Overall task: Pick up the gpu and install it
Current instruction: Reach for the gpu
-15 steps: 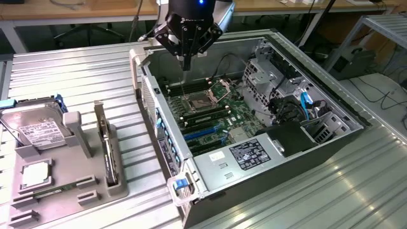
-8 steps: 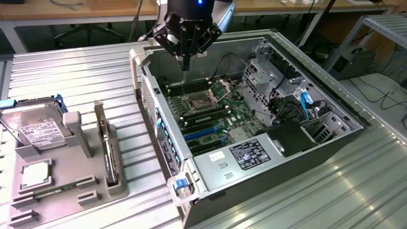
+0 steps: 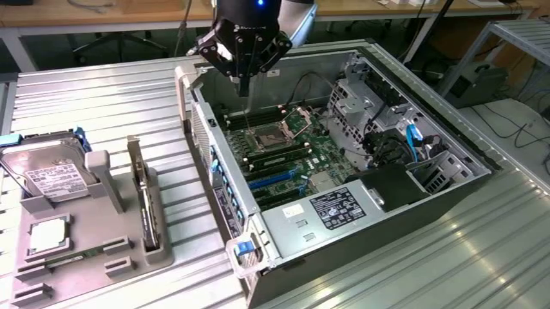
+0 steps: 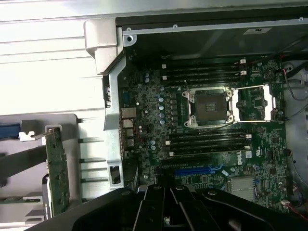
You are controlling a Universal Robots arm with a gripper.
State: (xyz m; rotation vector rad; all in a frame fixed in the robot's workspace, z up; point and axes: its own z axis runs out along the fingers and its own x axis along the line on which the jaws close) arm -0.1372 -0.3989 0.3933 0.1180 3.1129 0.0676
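The gpu [image 3: 148, 205] stands on edge in a slot of the grey holder [image 3: 94, 251] at the exterior view's left, its silver bracket at the far end. In the wrist view the gpu [image 4: 57, 169] shows its green board side beside the case wall. My gripper [image 3: 244, 89] hangs above the far end of the open computer case [image 3: 361, 232], over the motherboard, well away from the gpu. Its fingers [image 4: 155, 207] are shut together and hold nothing.
A silver hard drive [image 3: 50, 175] and a processor [image 3: 47, 234] sit in the same holder. On the motherboard lie the open processor socket [image 4: 210, 107], memory slots and a blue expansion slot [image 4: 197, 170]. Drive cages and cables [image 3: 404, 148] line the case's right side.
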